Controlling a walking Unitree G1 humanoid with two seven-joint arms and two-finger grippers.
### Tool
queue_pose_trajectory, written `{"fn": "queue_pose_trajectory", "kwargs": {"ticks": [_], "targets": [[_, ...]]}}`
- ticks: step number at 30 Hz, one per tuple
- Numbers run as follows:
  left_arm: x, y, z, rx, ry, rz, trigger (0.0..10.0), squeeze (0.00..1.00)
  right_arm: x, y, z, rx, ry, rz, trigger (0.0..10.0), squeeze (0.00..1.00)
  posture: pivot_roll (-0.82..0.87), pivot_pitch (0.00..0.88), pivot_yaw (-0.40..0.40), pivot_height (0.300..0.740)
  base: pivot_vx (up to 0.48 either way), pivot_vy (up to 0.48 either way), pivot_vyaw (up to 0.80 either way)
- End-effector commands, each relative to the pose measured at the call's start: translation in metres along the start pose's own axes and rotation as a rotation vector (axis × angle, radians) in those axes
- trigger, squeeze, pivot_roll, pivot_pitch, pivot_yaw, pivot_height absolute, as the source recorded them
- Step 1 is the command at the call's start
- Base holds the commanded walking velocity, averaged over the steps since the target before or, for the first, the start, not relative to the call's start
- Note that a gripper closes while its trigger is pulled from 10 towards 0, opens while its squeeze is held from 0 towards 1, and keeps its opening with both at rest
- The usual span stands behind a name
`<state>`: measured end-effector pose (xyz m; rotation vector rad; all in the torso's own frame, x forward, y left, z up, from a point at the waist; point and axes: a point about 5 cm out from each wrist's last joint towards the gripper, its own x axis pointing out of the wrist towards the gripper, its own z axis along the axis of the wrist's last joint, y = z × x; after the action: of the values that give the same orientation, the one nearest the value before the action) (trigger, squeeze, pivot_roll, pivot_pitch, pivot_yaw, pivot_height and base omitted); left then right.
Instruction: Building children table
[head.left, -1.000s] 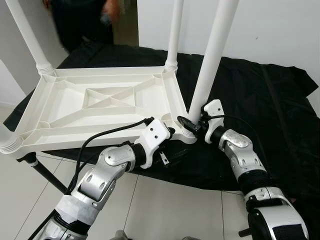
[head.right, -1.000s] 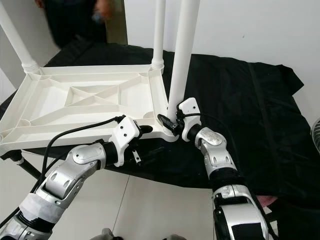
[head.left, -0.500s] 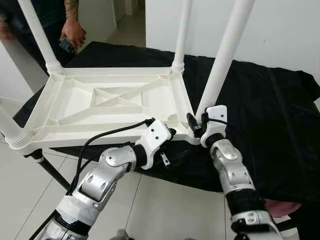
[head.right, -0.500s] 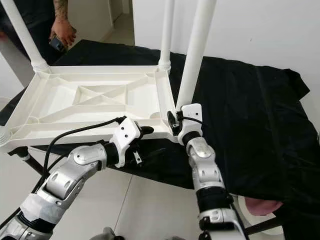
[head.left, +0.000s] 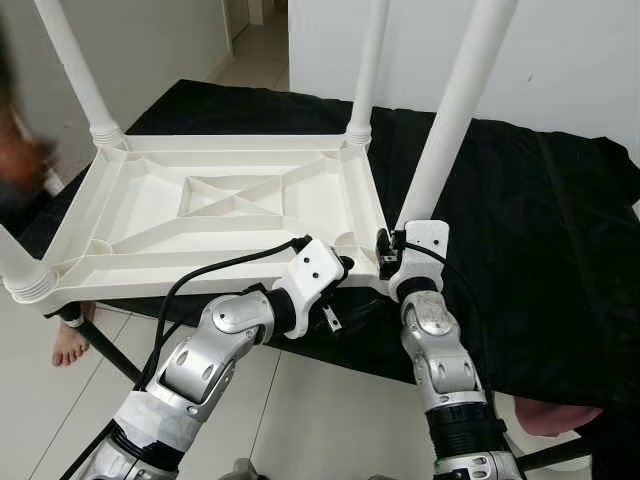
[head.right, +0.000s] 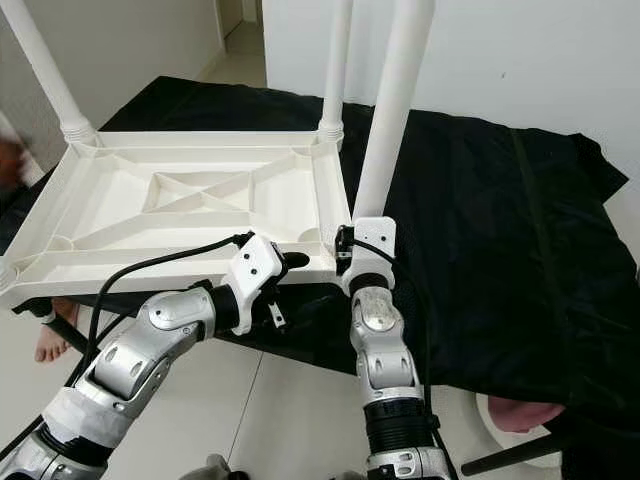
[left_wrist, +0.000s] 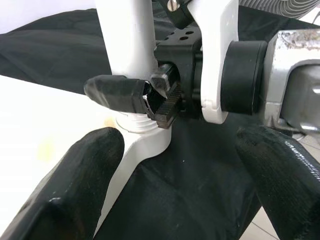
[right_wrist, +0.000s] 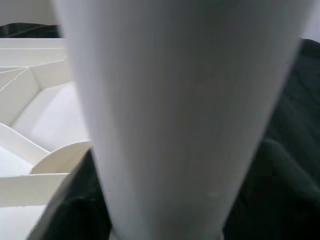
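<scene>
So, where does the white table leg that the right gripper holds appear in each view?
Left eye view: leg rises from the tabletop's near right corner, right of centre.
Right eye view: leg upright at centre.
Left wrist view: its base at the top, with the right gripper clamped on it.
Right wrist view: the leg close up.
Shared landmark: the black cloth.

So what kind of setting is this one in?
Probably a room in a home: pale tiled floor, plain white walls, and a black-draped work table holding the upturned white children's table.
</scene>
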<state>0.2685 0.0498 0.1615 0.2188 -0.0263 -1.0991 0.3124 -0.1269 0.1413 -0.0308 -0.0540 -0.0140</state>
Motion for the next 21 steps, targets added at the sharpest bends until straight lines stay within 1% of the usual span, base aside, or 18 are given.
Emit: {"fn": "queue_pose_trajectory", "kwargs": {"ticks": [1, 2, 3, 4, 5, 7, 8, 10, 11, 13, 14, 15, 16, 18, 21], "targets": [[-0.002, -0.002, -0.001, 0.004, 0.012, -0.023, 10.0, 0.00, 0.000, -0.005, -0.003, 0.016, 0.021, 0.001, 10.0, 1.00, -0.07, 0.029, -0.001, 0.740, 0.000, 0.000, 0.00], [-0.002, -0.002, -0.001, 0.004, 0.012, -0.021, 10.0, 0.00, 0.002, -0.008, -0.001, 0.024, 0.018, 0.041, 10.0, 1.00, -0.07, 0.031, -0.001, 0.740, 0.000, 0.000, 0.00], [-0.002, -0.002, -0.001, 0.004, 0.012, -0.021, 10.0, 0.00, 0.002, -0.008, -0.001, 0.024, 0.018, 0.041, 10.0, 1.00, -0.07, 0.031, -0.001, 0.740, 0.000, 0.000, 0.00], [-0.002, -0.002, -0.001, 0.004, 0.013, -0.018, 10.0, 0.00, 0.005, -0.010, -0.001, 0.032, 0.036, 0.136, 10.0, 1.00, -0.07, 0.031, -0.001, 0.740, 0.000, 0.000, 0.00], [-0.002, -0.002, -0.001, 0.005, 0.014, -0.017, 10.0, 0.00, 0.006, -0.010, -0.002, 0.037, 0.050, 0.194, 10.0, 1.00, -0.07, 0.031, -0.001, 0.740, 0.000, 0.000, 0.00], [-0.002, -0.002, -0.001, 0.005, 0.014, -0.017, 10.0, 0.00, 0.006, -0.010, -0.002, 0.037, 0.050, 0.194, 10.0, 1.00, -0.07, 0.031, -0.001, 0.740, 0.000, 0.000, 0.00], [-0.002, -0.001, -0.001, 0.006, 0.014, -0.016, 10.0, 0.00, 0.006, -0.008, -0.002, 0.042, 0.061, 0.240, 10.0, 1.00, -0.07, 0.031, -0.001, 0.740, 0.000, 0.000, 0.00], [-0.002, -0.001, -0.001, 0.006, 0.014, -0.016, 10.0, 0.00, 0.006, -0.008, -0.002, 0.042, 0.061, 0.240, 10.0, 1.00, -0.07, 0.031, -0.001, 0.740, 0.000, 0.000, 0.00], [-0.002, -0.001, -0.001, 0.007, 0.014, -0.016, 10.0, 0.00, 0.008, -0.008, -0.002, 0.007, 0.058, 0.326, 10.0, 0.00, -0.07, 0.032, 0.002, 0.740, 0.000, 0.000, 0.00], [-0.003, 0.000, -0.001, 0.008, 0.014, -0.015, 10.0, 0.00, 0.010, -0.008, 0.000, -0.060, 0.039, 0.453, 10.0, 0.00, -0.07, 0.032, 0.005, 0.740, 0.000, 0.000, 0.00], [-0.003, 0.000, -0.001, 0.008, 0.014, -0.015, 10.0, 0.00, 0.010, -0.008, 0.000, -0.060, 0.039, 0.453, 10.0, 0.00, -0.07, 0.032, 0.005, 0.740, 0.000, 0.000, 0.00], [-0.003, 0.001, -0.001, 0.011, 0.014, -0.014, 10.0, 0.00, 0.012, -0.006, 0.003, -0.104, 0.013, 0.532, 10.0, 0.00, -0.07, 0.031, 0.010, 0.740, 0.000, 0.000, 0.00], [-0.003, 0.001, -0.001, 0.011, 0.014, -0.014, 10.0, 0.00, 0.012, -0.006, 0.003, -0.104, 0.013, 0.532, 10.0, 0.00, -0.07, 0.031, 0.010, 0.740, 0.000, 0.000, 0.00], [-0.002, 0.000, 0.000, 0.011, 0.014, -0.017, 10.0, 0.00, 0.016, -0.002, 0.008, -0.149, -0.034, 0.667, 10.0, 0.00, -0.07, 0.031, 0.015, 0.740, 0.000, 0.000, 0.00], [-0.002, 0.000, 0.000, 0.012, 0.014, -0.019, 10.0, 0.00, 0.018, -0.002, 0.009, -0.152, -0.041, 0.681, 10.0, 0.00, -0.07, 0.031, 0.015, 0.740, 0.000, 0.000, 0.00]]}}
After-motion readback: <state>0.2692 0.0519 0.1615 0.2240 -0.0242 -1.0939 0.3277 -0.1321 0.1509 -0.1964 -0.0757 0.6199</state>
